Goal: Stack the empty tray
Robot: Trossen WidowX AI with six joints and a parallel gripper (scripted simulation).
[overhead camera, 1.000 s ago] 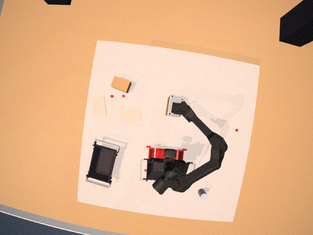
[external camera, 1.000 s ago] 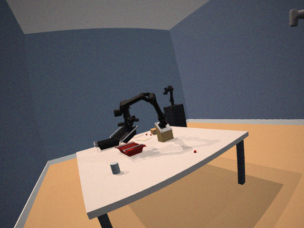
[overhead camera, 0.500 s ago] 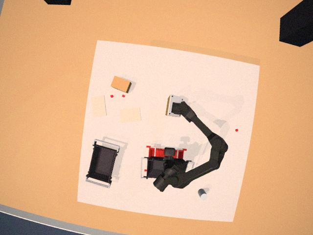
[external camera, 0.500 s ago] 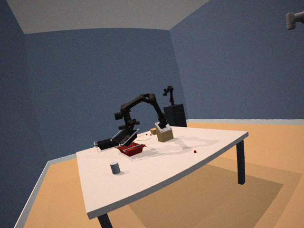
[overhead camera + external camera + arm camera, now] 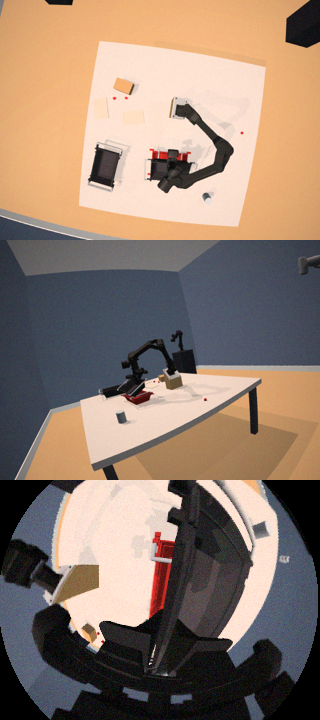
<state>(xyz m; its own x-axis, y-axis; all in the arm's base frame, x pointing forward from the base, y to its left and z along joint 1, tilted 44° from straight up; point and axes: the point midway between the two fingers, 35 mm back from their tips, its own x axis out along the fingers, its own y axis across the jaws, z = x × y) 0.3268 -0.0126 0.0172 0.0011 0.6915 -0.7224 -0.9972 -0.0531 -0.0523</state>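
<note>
The red tray [image 5: 162,156] [image 5: 138,399] [image 5: 158,587] stands on the table. A wire bar [image 5: 161,560] lies across the red tray near one end; a second bar [image 5: 181,156] shows near its right end in the top view. The load cannot be made out. My gripper [image 5: 172,161] [image 5: 165,612] is shut on the wall of an empty black tray [image 5: 158,169] [image 5: 131,387] [image 5: 205,590]. The black tray hangs tilted above and partly over the red tray, its own wire bars out at its ends. Contact between the two trays cannot be told.
Another black tray [image 5: 105,164] [image 5: 111,391] stands at the left. A grey cylinder [image 5: 206,198] [image 5: 120,416] [image 5: 262,529] stands near the front. My arm's base sits on a tan block [image 5: 173,383]. An orange box [image 5: 124,85], two pale sheets [image 5: 101,108] [image 5: 133,117] and small red cubes [image 5: 114,98] [image 5: 241,133] lie around.
</note>
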